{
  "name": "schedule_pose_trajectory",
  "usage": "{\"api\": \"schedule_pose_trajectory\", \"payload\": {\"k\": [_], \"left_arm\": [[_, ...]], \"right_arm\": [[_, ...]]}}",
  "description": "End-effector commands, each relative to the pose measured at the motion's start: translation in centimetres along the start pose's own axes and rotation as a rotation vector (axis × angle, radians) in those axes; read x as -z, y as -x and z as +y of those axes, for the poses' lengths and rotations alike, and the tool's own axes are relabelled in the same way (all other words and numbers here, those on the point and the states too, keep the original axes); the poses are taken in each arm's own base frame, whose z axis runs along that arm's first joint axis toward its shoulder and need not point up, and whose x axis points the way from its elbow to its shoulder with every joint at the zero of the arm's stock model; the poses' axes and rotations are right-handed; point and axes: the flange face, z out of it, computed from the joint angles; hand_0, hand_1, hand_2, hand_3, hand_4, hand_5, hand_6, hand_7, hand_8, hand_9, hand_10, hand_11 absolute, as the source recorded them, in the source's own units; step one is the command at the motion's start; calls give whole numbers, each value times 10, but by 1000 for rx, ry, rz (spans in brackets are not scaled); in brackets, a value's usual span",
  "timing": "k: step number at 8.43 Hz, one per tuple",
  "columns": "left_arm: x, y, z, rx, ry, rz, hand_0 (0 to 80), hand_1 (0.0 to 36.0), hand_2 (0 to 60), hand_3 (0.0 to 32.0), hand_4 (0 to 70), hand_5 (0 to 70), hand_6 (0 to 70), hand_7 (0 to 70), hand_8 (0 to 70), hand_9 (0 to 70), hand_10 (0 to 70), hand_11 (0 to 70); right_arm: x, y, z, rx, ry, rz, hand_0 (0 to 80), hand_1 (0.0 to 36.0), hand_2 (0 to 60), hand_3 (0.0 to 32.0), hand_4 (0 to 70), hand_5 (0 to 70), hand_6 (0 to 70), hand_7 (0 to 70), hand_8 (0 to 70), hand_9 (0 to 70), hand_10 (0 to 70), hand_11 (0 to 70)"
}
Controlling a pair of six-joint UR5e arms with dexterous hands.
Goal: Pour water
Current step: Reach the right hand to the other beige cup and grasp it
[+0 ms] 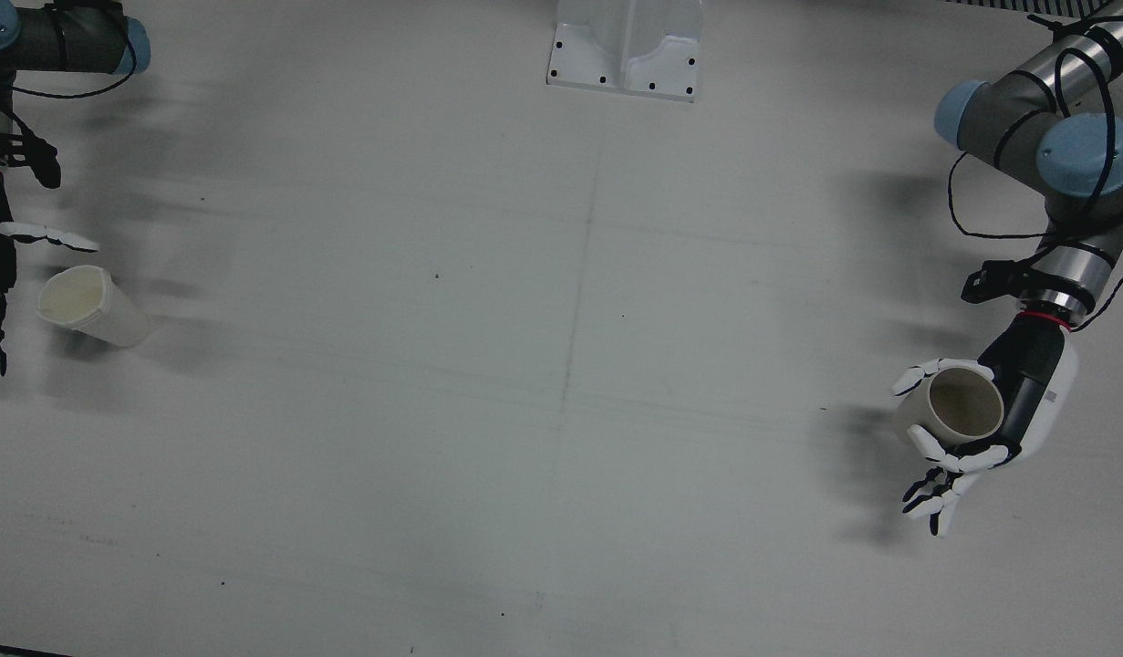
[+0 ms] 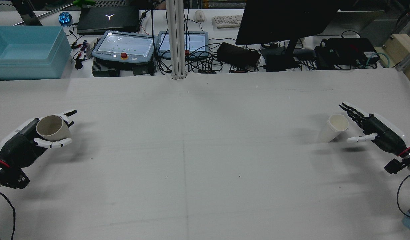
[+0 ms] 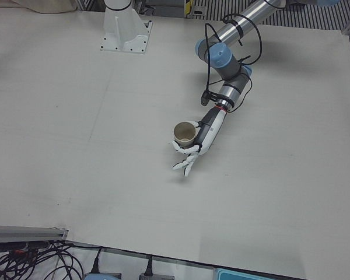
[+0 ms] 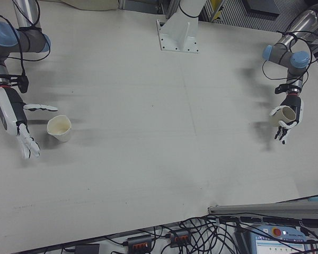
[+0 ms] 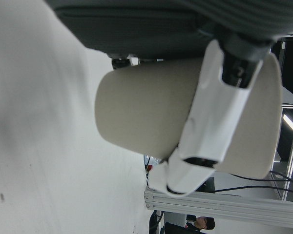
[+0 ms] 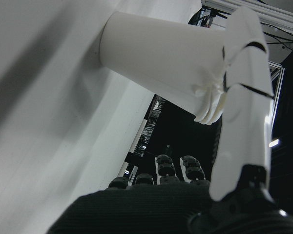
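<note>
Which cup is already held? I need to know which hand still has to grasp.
The cup in the left hand; the white cup stands free beside the open right hand.

White table [image 2: 205,186], a white mount bracket [image 1: 627,50] bolted at its robot-side edge. Far bench: light blue bin [image 2: 26,51] far left, two teach pendants [image 2: 125,46] beside a white post [image 2: 176,40], keyboard [image 2: 227,20], dark monitor [image 2: 284,20], tangled cables [image 2: 205,63].

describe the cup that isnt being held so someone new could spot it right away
Look at the table in the rear view and go to its right side, where the right robot hand is spread open. The white paper cup stands on the table just beside that hand. Unlike the tan cup gripped off the surface by the left robot hand, nothing holds it.
</note>
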Motion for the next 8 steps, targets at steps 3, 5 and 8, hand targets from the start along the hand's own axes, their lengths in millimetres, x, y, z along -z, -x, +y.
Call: {"api": "schedule_pose_trajectory", "payload": {"k": [3,5,8], "left_arm": [[4,-3,-3,4,8,5,800,360,600,0,658,700,150,140,30,14,68,139],[12,-6,-10,3,5,3,800,360,600,0,649,700,147,137,28,13,69,140],[20,-11,-14,3,5,6,800,360,600,0,634,700,144,133,29,12,69,141]], "right_arm": [[-40,-11,54,61,25,30,648,339,239,0,0,104,135,94,23,12,0,0],[-67,-22,75,55,36,41,668,348,256,0,3,108,150,125,41,40,0,0],[-74,-23,98,56,9,40,800,360,456,0,153,195,411,598,379,520,0,0]]}}
